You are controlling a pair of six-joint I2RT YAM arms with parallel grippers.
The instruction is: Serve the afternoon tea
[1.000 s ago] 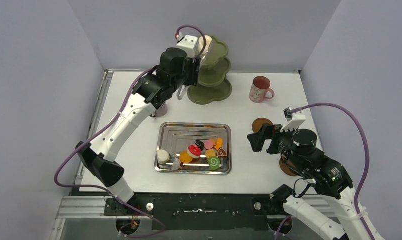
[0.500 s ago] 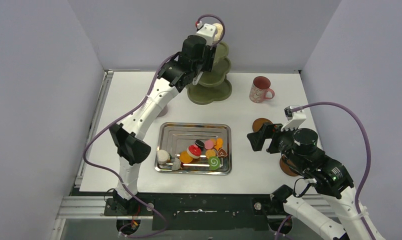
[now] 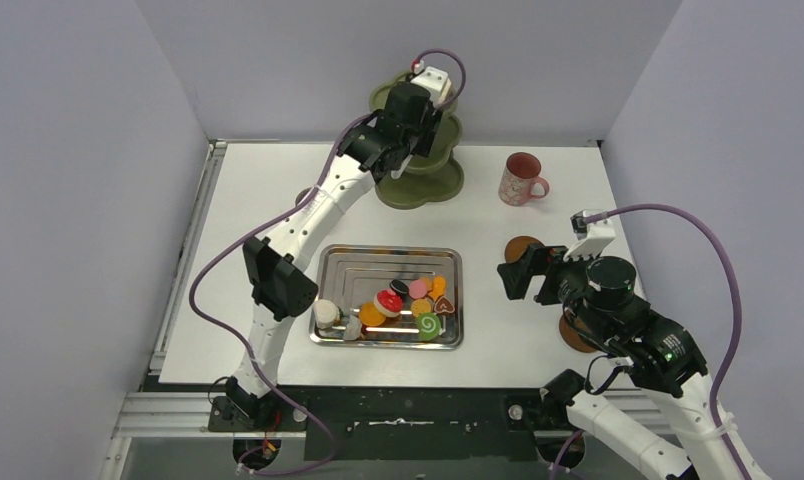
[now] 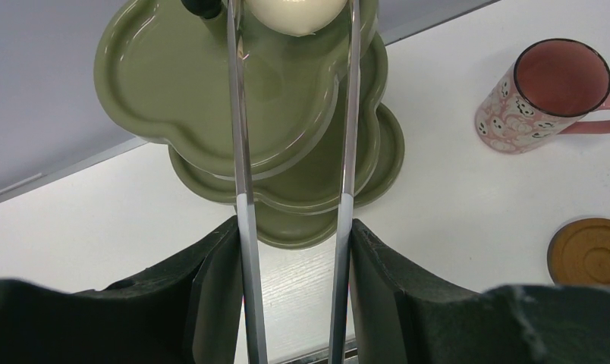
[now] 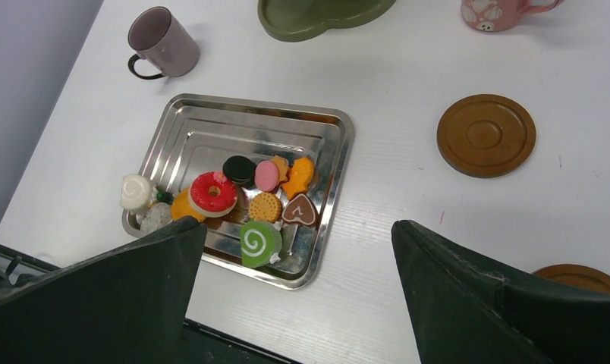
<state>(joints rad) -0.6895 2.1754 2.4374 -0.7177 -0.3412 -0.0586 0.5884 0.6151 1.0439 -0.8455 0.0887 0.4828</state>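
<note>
The olive-green three-tier stand [image 3: 423,170] stands at the back of the table. My left gripper [image 3: 415,122] is over it, shut on metal tongs [image 4: 241,152]. The tongs' tips pinch a cream sweet [image 4: 294,11] above the stand's top tier [image 4: 180,83]. In the left wrist view my left gripper [image 4: 294,227] presses both tong arms. My right gripper [image 3: 523,275] is open and empty, hovering right of the tray; it also shows in its own wrist view [image 5: 298,227]. A red donut [image 5: 212,193], a green swirl roll [image 5: 258,243] and several other sweets lie in the tray.
The steel tray [image 3: 338,262] sits centre front. The pink mug [image 3: 521,180] stands at the back right and the mauve mug [image 5: 161,42] left of the stand. One brown coaster [image 3: 525,248] lies by my right gripper, another coaster [image 3: 576,335] under the right arm.
My left arm has stretched back and to the right, carrying the tongs and cream sweet from beside the stand to over its top tier. The right arm has not moved.
</note>
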